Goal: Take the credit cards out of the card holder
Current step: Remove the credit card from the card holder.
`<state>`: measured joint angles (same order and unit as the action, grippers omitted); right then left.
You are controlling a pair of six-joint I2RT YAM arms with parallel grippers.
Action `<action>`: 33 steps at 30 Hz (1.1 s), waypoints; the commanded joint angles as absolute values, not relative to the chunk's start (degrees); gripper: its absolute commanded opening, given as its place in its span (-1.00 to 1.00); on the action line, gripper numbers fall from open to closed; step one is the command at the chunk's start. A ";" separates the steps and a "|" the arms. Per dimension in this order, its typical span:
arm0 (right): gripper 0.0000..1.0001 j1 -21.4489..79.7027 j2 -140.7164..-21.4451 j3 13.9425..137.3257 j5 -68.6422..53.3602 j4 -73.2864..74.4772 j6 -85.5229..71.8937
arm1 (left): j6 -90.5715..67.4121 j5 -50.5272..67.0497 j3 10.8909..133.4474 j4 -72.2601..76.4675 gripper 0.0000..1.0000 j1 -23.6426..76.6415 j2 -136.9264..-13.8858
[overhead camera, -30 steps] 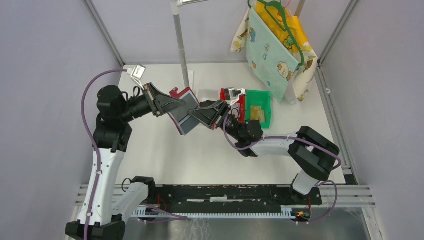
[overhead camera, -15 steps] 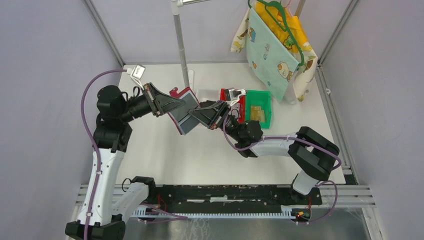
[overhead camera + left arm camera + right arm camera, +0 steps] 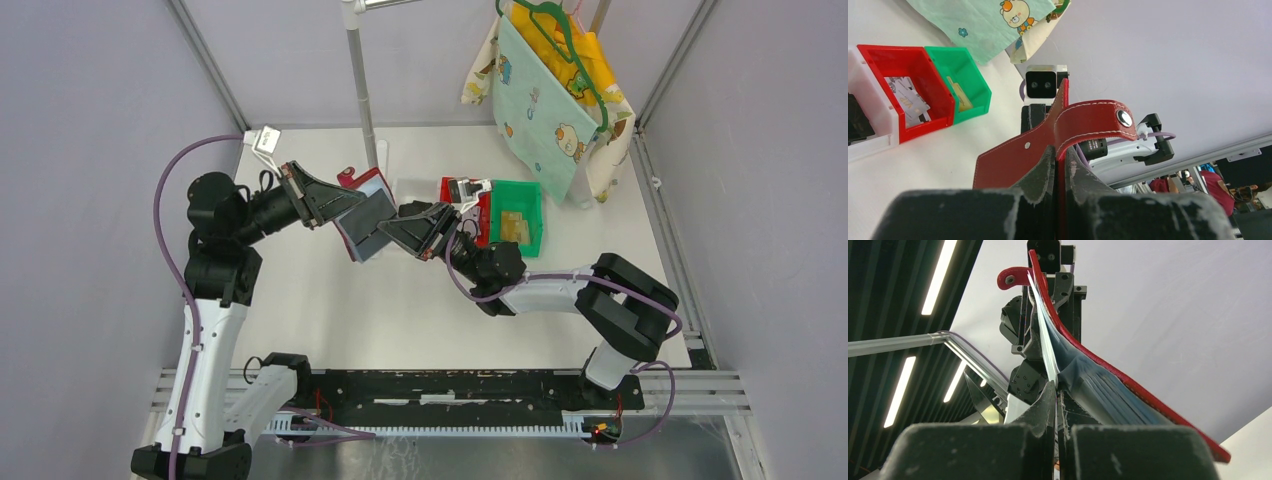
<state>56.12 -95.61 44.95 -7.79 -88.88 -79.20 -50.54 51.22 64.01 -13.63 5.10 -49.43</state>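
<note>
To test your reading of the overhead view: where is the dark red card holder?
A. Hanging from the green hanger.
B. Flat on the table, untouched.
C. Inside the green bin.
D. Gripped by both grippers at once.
D: the left gripper clamps the card holder by its red cover, while the right gripper pinches its opposite side.
</note>
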 commanded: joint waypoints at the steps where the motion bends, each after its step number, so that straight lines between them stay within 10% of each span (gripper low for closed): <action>1: -1.00 56.40 -95.91 43.92 -7.28 -109.18 -78.67 | -51.15 51.17 66.88 -9.34 -0.91 5.10 -47.85; 28: -1.00 56.87 -95.54 43.34 -7.23 -110.86 -79.18 | -39.48 50.01 71.67 -19.15 -0.96 5.10 -50.00; 33: -0.75 56.84 -96.18 45.45 -7.14 -110.56 -79.47 | -41.28 49.73 71.19 -18.49 -0.96 5.11 -49.71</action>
